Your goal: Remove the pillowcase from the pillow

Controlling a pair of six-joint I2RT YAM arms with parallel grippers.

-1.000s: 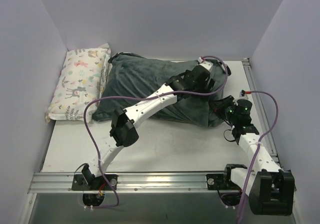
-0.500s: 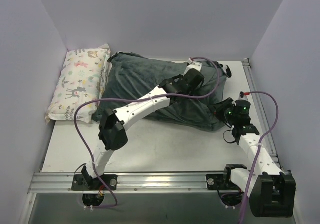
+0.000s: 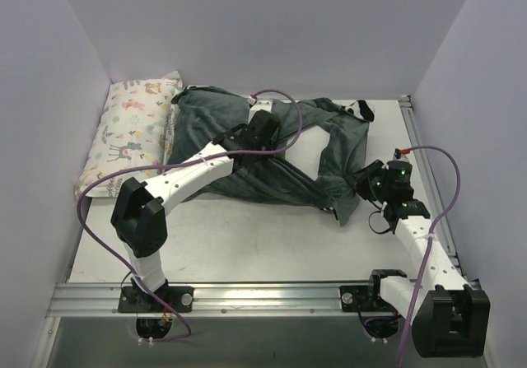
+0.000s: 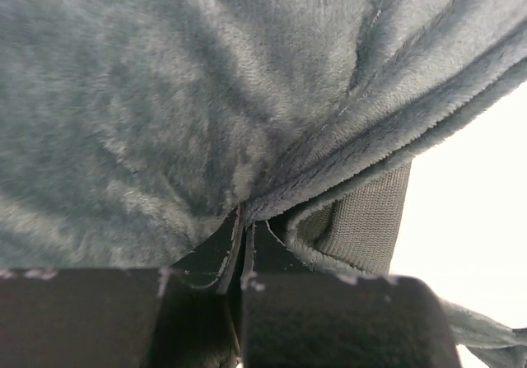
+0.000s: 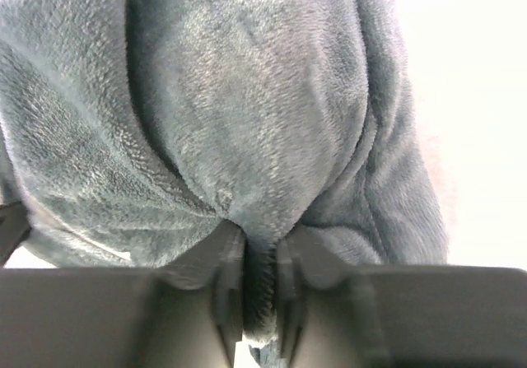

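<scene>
Lavender walls (image 3: 263, 30) closed in the white table (image 3: 272, 244) on three sides.

Left gripper (image 3: 262, 125): jaws pinched tight on a fold of the pillowcase (image 3: 206, 129), grey inner face outward, near its far middle. The wrist view showed plush fabric drawn into the closed fingers (image 4: 329, 319).

Right gripper (image 3: 368, 183): jaws closed on the pillowcase's near right corner, with fabric bunched between the fingers (image 5: 224, 286).

The pillowcase lay mid-table, its left edge against an animal-print pillow (image 3: 132, 133). Bare table ran along the near side, and less was free to the right.

Versus a second earlier, the left arm had swung leftward, the fabric had opened, and the white table (image 3: 309, 147) showed in the gap.
</scene>
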